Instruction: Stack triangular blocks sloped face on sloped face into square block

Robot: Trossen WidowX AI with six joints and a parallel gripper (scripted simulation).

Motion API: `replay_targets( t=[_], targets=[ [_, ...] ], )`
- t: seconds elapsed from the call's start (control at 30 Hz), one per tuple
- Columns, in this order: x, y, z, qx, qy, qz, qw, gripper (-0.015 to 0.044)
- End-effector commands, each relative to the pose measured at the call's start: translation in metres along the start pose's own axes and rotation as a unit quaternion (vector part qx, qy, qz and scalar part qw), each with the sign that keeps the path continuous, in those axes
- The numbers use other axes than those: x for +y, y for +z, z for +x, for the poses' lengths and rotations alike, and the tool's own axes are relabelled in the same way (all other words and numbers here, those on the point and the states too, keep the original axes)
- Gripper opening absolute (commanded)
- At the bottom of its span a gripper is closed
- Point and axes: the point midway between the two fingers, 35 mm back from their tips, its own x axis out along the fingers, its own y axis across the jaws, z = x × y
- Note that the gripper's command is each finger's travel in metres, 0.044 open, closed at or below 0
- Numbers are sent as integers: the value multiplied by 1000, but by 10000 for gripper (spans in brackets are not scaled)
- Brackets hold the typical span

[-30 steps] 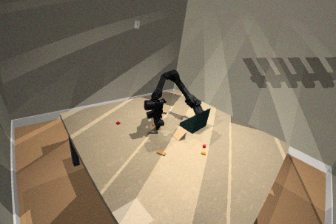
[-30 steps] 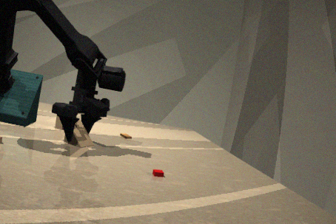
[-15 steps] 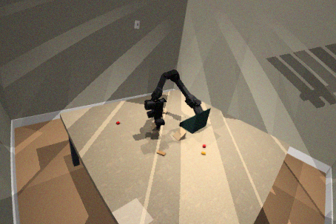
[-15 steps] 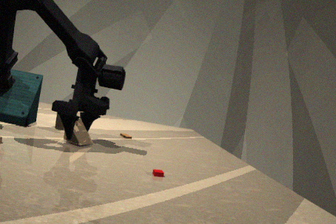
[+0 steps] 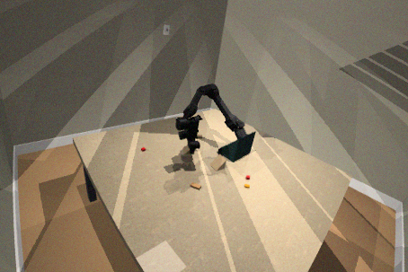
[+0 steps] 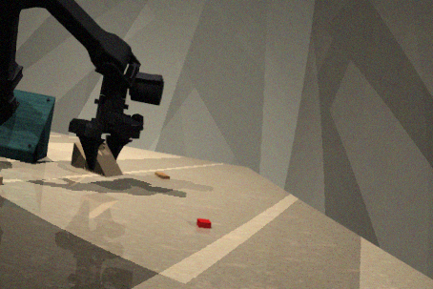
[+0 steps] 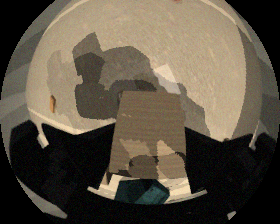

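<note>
Tan triangular block (image 6: 109, 161) (image 7: 150, 120) gripped in black claw (image 6: 101, 158) (image 7: 149, 126), fingers partly open; second tan triangular block (image 5: 218, 163) (image 6: 78, 157) near teal base (image 5: 239, 148) (image 6: 30, 128) (image 7: 142, 192).

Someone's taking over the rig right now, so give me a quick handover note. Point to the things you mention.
Gripper (image 5: 193, 151) (image 6: 104, 166) (image 7: 149, 126): closed on one triangular block (image 6: 109, 162) (image 7: 150, 120), low at the table.
Other triangular block (image 5: 218, 163) (image 6: 77, 157): on the table, near the teal block (image 5: 240, 148) (image 6: 29, 128) (image 7: 140, 192).
Done: first block gripped.
Left: lift, turn, set slope on slope, even the ends, release, back away.
</note>
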Motion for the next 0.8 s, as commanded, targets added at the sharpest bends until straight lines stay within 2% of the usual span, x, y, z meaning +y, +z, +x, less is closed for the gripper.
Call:
replay_targets(
  t=[0.0,0.23,0.77],
  targets=[
    [0,0,1,1,0,7,1000,0],
    [0,0,1,1,0,42,999,0],
    [0,0,1,0,0,271,963,0]
  ],
)
